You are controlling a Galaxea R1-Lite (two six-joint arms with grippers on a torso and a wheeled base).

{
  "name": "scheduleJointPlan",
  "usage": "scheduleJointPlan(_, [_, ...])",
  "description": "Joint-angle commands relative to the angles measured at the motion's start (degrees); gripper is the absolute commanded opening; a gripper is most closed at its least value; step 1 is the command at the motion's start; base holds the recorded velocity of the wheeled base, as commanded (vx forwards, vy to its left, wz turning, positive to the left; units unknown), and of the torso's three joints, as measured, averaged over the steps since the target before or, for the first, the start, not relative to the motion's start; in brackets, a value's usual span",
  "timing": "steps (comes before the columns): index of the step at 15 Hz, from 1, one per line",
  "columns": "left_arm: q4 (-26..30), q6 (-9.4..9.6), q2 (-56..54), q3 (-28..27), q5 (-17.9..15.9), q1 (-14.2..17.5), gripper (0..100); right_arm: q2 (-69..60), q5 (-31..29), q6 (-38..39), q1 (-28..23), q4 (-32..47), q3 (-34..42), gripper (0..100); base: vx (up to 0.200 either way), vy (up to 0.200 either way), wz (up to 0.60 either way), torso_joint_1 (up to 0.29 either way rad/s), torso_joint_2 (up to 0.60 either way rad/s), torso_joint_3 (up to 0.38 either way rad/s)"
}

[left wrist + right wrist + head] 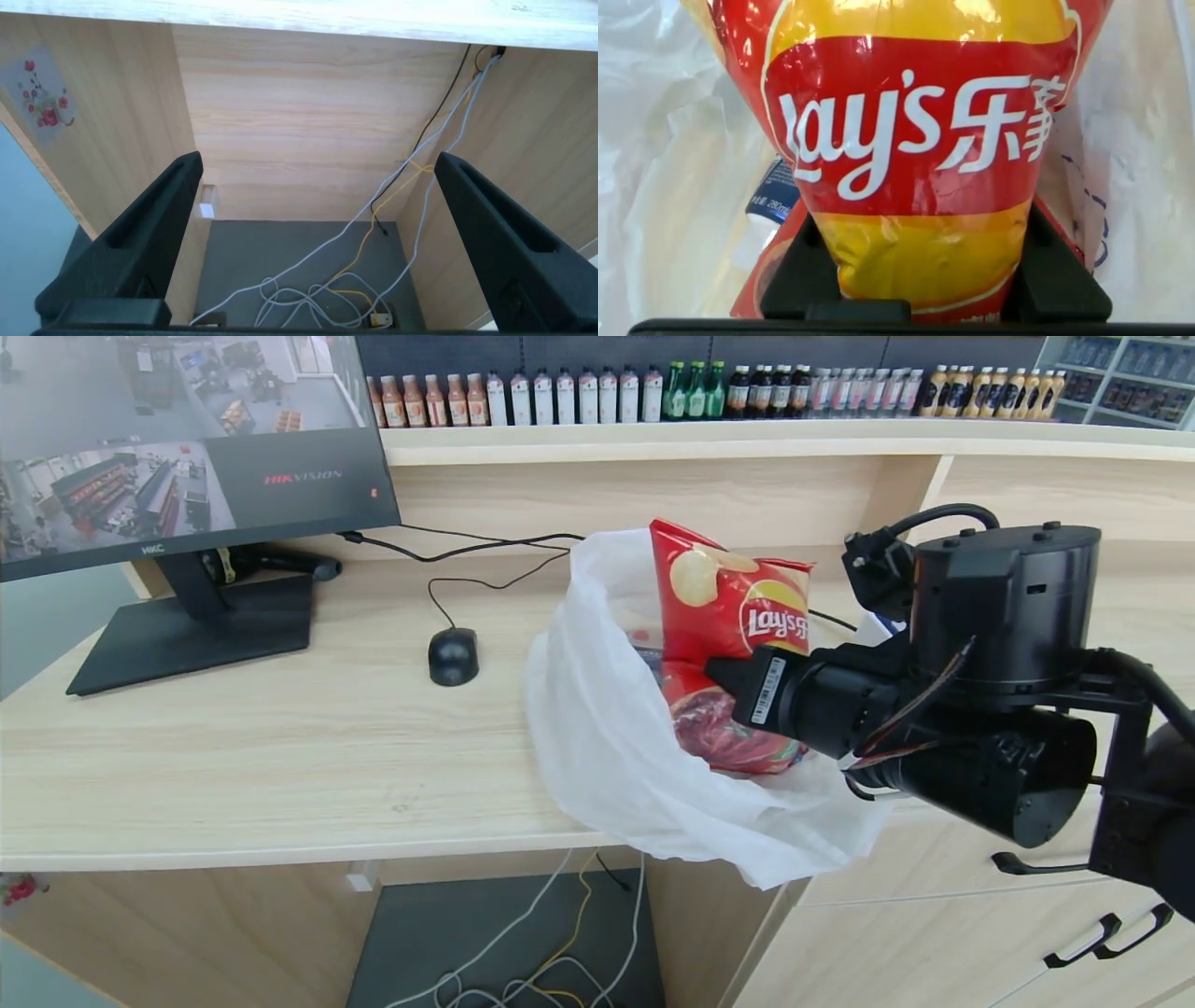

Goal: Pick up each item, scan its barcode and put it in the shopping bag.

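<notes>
A red chips bag (728, 607) stands upright in the mouth of the white shopping bag (607, 728), which lies on the wooden counter (280, 756). My right gripper (924, 271) is shut on the chips bag (915, 140) at its lower end, with black fingers (799, 266) on either side. From the head view, the right arm comes in from the right, over the bag's opening. Another red packet (738, 742) lies inside the bag under the chips, and a blue-labelled item (775, 191) shows beside it. My left gripper (318, 224) hangs open below the counter, holding nothing.
A monitor (168, 448) stands at the counter's back left, with a black handheld device (271, 563) behind its stand and a mouse (453, 656) on a cable. Bottles (700, 392) line the upper shelf. Loose cables (374, 243) hang in the recess under the counter.
</notes>
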Motion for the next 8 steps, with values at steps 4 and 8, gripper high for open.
scheduleJointPlan(4, [0.0,0.0,0.0,0.0,0.0,0.1,100,1.5,0.3,-0.4,-0.1,-0.1,-1.1,0,0.0,0.0,0.0,0.0,0.0,0.0])
scheduleJointPlan(8, [0.0,0.0,0.0,0.0,0.0,0.0,100,1.5,0.3,-0.4,-0.1,-0.1,-0.9,100,0.0,0.0,0.0,0.0,0.0,0.0])
